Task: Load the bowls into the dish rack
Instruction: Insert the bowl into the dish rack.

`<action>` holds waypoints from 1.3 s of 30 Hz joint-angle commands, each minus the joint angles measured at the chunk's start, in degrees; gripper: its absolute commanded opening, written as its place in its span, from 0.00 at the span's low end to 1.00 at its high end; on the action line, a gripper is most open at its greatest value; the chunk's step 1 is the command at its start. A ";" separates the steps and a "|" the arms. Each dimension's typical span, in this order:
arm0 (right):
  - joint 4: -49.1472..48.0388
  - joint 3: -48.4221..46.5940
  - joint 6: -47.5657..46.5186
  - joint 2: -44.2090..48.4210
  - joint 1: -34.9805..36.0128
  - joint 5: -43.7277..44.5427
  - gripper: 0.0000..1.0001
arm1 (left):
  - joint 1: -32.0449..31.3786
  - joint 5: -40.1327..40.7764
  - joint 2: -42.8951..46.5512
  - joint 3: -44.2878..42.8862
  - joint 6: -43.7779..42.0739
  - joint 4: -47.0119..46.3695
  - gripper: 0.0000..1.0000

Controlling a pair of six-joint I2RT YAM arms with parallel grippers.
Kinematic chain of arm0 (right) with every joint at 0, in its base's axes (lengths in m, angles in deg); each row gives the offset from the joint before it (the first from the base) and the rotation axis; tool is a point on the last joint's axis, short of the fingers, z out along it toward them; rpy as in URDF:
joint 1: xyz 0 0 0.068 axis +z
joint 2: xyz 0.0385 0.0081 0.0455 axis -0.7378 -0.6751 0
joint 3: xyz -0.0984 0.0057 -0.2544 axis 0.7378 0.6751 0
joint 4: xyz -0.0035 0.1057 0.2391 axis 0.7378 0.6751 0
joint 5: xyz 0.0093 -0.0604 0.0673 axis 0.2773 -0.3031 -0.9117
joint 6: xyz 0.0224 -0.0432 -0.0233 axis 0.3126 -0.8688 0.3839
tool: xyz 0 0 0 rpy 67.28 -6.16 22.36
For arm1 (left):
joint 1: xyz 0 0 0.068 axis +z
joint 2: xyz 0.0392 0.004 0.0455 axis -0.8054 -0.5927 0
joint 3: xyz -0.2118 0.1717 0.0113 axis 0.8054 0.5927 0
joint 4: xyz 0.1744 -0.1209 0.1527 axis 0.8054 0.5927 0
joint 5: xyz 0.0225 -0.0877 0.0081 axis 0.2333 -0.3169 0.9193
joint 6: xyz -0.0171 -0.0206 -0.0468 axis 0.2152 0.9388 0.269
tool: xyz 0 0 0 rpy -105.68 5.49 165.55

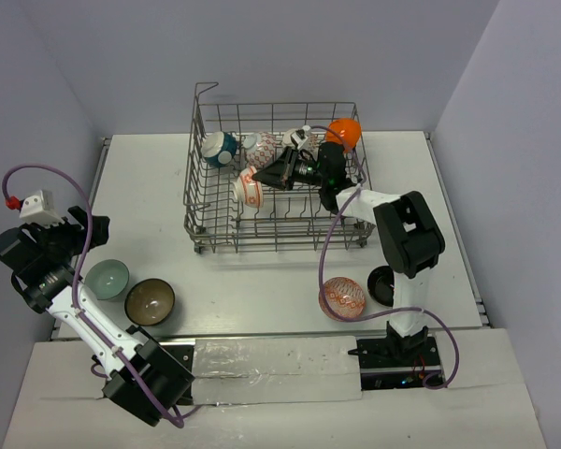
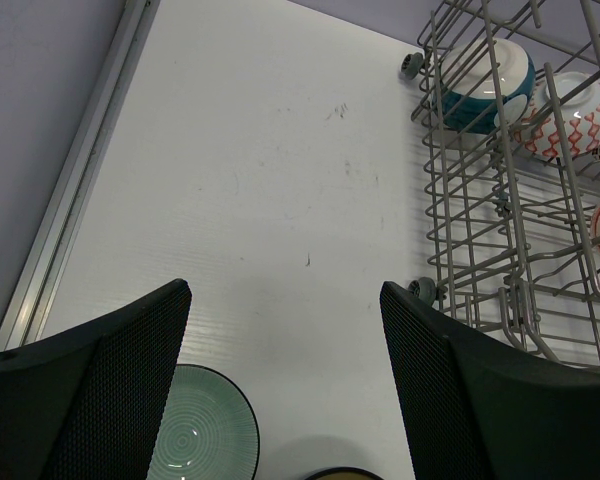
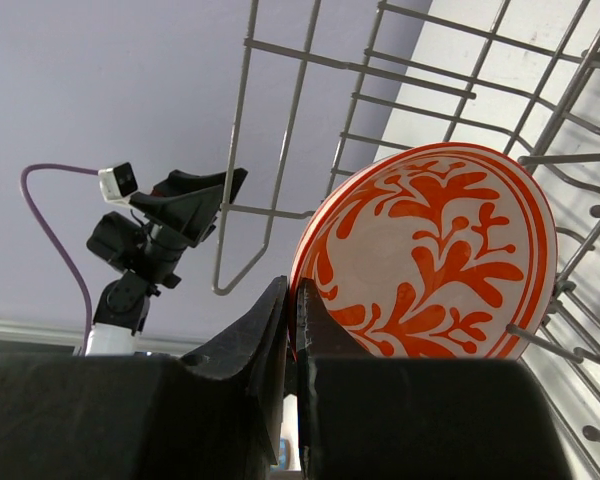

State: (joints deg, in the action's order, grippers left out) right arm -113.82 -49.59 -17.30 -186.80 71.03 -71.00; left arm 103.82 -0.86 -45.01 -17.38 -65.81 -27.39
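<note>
Top external view showed the right claw (image 1: 262, 180) reaching into the large grey wire dish rack (image 1: 198, 201). Its jaws were pinched narrow on the rim of a round white ceramic bowl with an orange floral pattern (image 1: 248, 191). That bowl stood on edge among the tines in the rack's left half, at the claw's 8 o'clock. The right wrist view confirmed the grip: the black fingers (image 3: 260, 330) clamped the rim at the bowl's own 8 o'clock edge, with rack wires beside and behind it.

Four more bowls lay along the rack's far row. From the right claw, a round teal bowl (image 1: 219, 148) lay at 10 o'clock and a white bowl with red netting (image 1: 262, 144) at 12. A grey-patterned bowl (image 1: 301, 139) lay at 1 o'clock and a bowl showing an orange underside (image 1: 345, 132) at 2.

The left claw (image 1: 86, 232) hung over the left edge of the white table (image 1: 262, 271), jaws spread wide and holding nothing. A pale green ribbed bowl (image 1: 107, 278) sat upright on the table at this claw's 5 o'clock, apart from the fingers. A glossy brown bowl (image 1: 150, 300) sat just beside the green one, at its 4 o'clock. The rack lay well apart at the left claw's 2 o'clock.

A red-patterned bowl (image 1: 343, 296) and a black bowl (image 1: 379, 283), partly hidden by the right arm, sat on the table at the rack's 5 o'clock.
</note>
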 commanded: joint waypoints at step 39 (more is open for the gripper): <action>6.96 -3.13 -11.54 1.04 -1.60 -3.64 0.38 | 0.19 -2.55 -0.17 0.00 -2.99 0.13 0.83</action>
State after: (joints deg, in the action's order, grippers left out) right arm -107.61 -51.69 -25.69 -189.18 69.80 -73.03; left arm 103.82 -1.38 -45.08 -17.38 -67.62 -27.10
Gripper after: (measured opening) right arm 0.383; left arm 0.829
